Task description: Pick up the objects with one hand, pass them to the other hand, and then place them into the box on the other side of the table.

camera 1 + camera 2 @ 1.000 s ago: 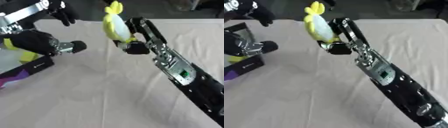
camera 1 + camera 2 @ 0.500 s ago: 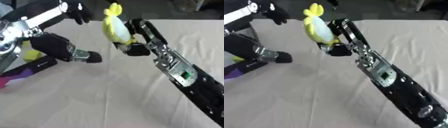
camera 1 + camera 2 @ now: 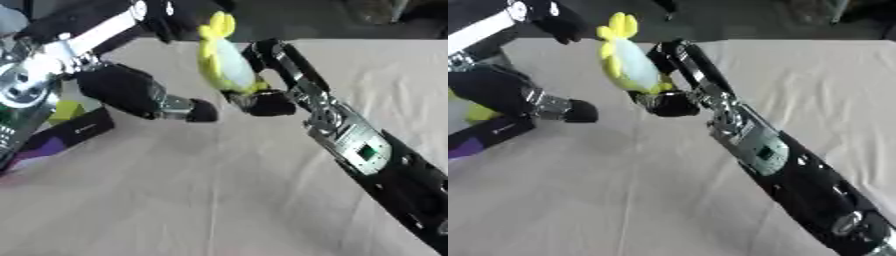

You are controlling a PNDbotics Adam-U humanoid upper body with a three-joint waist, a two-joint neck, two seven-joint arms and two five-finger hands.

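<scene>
Here the right hand fingers grip the yellow toy; left hand fingers: cannot tell.

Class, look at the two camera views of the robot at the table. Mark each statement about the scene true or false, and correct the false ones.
1. The right hand holds a yellow toy up above the table. True.
2. The yellow toy lies flat on the cloth. False: it is held in the air by the right hand.
3. The left hand has already closed round the toy. False: it is beside the toy, with a gap between them.
4. A box shows at the left edge of the table. True.
5. The table is covered with a dark green cloth. False: the cloth is pale beige.
</scene>
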